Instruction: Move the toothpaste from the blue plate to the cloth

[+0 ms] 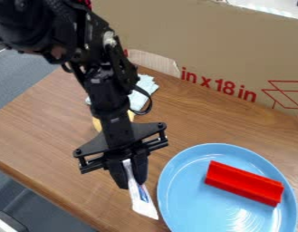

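The toothpaste (140,194), a small white tube with blue print, hangs downward from my gripper (130,174), which is shut on its upper end. Tube and gripper are above the wooden table, just left of the blue plate's (224,216) rim. The plate lies at the lower right. A pale blue-green bit of the cloth (148,87) shows behind my arm, farther back on the table; the arm hides the rest of it.
A red rectangular block (245,180) lies on the plate. A big cardboard box (224,50) stands along the back. The brown table (43,122) runs to the left, its near edge at the lower left. My black arm (79,45) comes in from the upper left.
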You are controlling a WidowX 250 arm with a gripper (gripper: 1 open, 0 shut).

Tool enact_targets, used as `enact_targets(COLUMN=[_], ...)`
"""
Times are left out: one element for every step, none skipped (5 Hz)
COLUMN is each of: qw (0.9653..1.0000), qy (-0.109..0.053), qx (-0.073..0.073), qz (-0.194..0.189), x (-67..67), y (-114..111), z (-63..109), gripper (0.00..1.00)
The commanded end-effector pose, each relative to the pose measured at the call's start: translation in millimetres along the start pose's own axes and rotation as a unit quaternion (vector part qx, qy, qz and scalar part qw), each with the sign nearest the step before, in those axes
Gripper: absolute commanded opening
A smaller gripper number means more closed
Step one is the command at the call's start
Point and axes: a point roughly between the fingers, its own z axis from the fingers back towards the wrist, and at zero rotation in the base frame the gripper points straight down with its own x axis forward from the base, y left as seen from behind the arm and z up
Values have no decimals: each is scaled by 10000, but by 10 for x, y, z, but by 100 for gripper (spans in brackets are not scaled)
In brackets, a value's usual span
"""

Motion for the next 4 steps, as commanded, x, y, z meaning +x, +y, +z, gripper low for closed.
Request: enact_targets(qw=[9996, 9994, 9982, 9976], qy=[-243, -314, -583, -613], qx=[-124, -106, -130, 8], qz=[79, 109, 58, -315], x=[126, 184, 257, 380], y=[-71, -172, -387, -543], z=[-98, -24, 85, 216], gripper=[0, 0, 0, 0])
